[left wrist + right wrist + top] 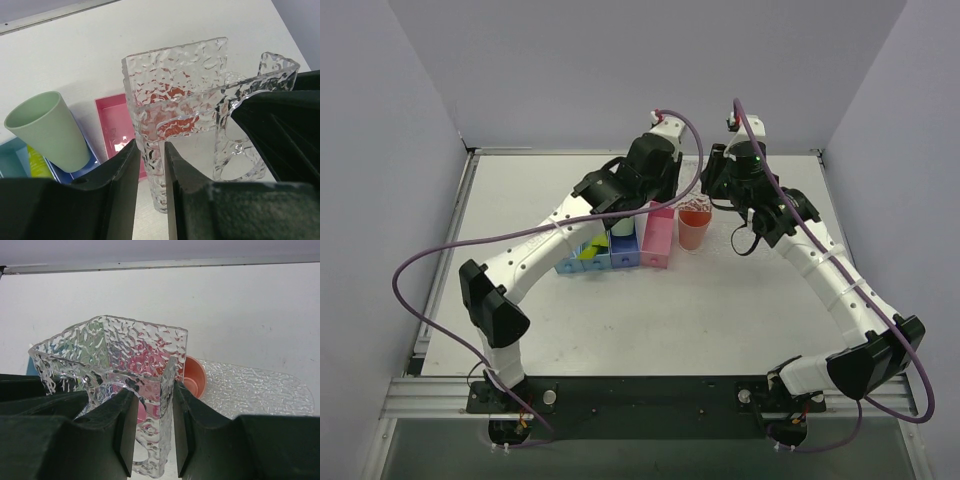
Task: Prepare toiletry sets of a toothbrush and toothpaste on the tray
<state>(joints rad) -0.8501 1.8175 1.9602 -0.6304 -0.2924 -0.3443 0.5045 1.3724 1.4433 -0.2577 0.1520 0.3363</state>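
Observation:
A flat clear bumpy tray (255, 390) lies on the table under an orange cup (192, 380). A separate clear bumpy-walled container (175, 80) is between both grippers at the back centre. My left gripper (151, 150) is closing on one of its walls. My right gripper (154, 395) straddles another wall (167, 390); that wall touches the right finger, with a gap to the left finger. A lime-yellow toothpaste tube (39, 162) lies in a blue bin (588, 262). The toothbrush is not in view.
A pale green cup (47, 130) stands in the blue bins. A pink box (658, 240) sits right of the bins, and the orange cup (695, 228) is right of that. Grey walls enclose the table on three sides.

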